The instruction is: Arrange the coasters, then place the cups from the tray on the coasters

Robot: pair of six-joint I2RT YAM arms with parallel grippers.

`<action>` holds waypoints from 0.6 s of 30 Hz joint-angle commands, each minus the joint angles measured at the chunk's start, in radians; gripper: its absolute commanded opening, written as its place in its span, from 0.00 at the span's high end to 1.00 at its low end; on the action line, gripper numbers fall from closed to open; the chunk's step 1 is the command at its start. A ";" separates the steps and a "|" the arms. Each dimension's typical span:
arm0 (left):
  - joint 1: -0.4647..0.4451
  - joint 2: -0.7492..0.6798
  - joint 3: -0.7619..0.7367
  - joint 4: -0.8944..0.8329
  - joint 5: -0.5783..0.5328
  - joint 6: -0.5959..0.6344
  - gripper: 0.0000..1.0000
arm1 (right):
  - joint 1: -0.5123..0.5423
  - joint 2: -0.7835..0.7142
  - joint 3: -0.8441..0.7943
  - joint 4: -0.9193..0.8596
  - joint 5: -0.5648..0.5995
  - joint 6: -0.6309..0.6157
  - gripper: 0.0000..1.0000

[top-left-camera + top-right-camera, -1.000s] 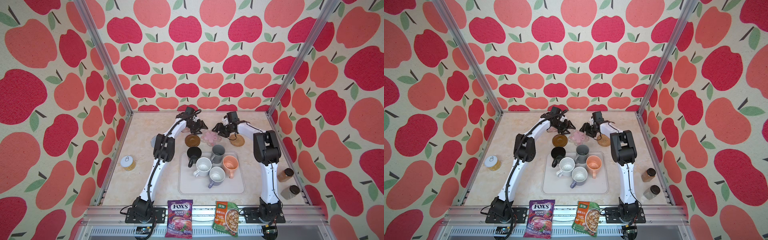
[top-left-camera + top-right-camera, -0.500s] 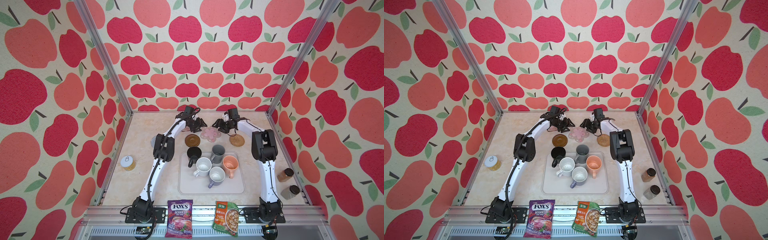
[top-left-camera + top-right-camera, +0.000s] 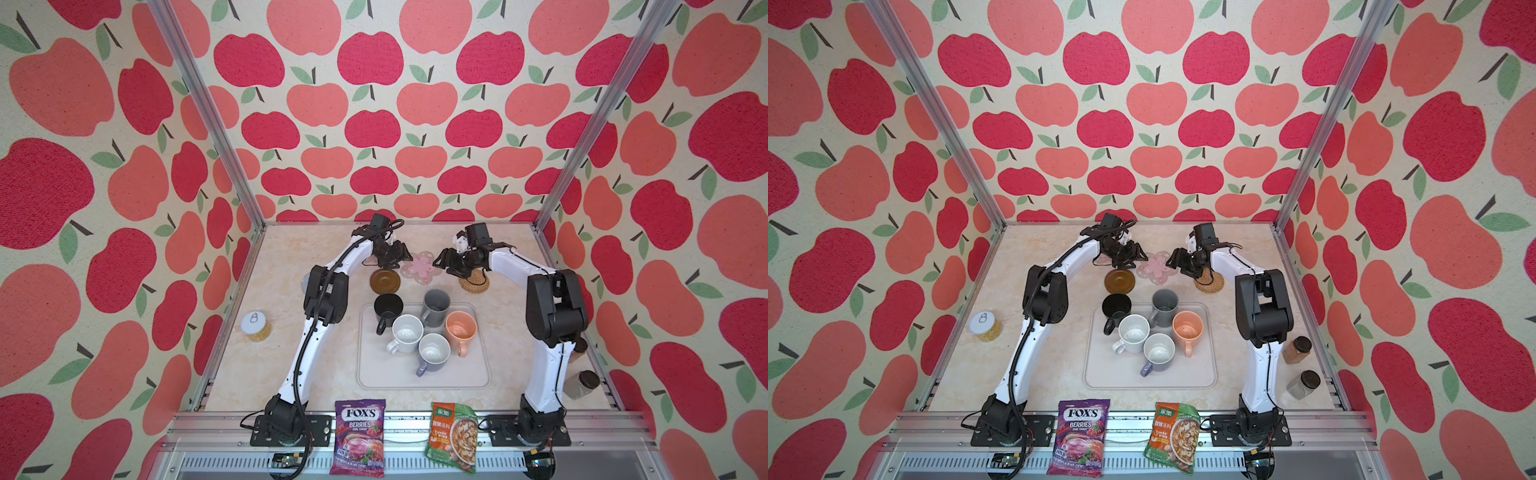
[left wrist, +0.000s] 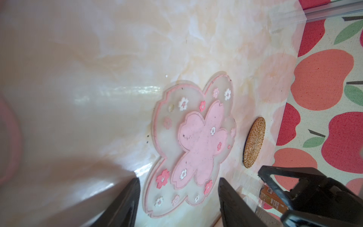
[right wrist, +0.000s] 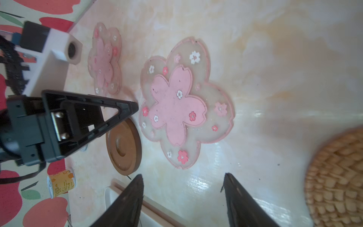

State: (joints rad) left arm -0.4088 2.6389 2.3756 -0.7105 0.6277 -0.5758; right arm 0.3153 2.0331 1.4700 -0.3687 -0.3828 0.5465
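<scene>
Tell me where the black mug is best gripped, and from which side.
Probably the rim of the black mug, one finger inside, from above on its far left, using the left claw. It stands upright with an open mouth; the white mug crowds its near right.

two matching arms – left arm (image 3: 309, 353), right arm (image 3: 540, 374) – with curved white links, boxy black joints (image 3: 326, 297) and black bases (image 3: 282, 415). a black cable (image 3: 300, 368) runs along the left arm's white shell; thinner black wires loop at both wrists. camera block (image 5: 49, 64): white, black-capped. left gripper (image 3: 402, 259) fingers (image 5: 125, 107): black hollow triangles, silver screws inside.
</scene>
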 commanded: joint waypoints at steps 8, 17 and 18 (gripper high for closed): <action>-0.023 -0.010 -0.033 -0.039 0.028 0.041 0.34 | 0.033 0.060 -0.024 0.015 -0.002 0.018 0.33; -0.031 -0.014 -0.081 -0.011 0.050 0.023 0.35 | 0.031 0.172 0.062 0.055 -0.020 0.040 0.33; -0.031 -0.010 -0.080 -0.008 0.049 0.019 0.35 | 0.031 0.182 0.072 0.056 -0.018 0.037 0.33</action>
State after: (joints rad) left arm -0.4309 2.6232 2.3283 -0.6899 0.6876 -0.5549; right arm 0.3462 2.1544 1.5169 -0.3058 -0.4076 0.5732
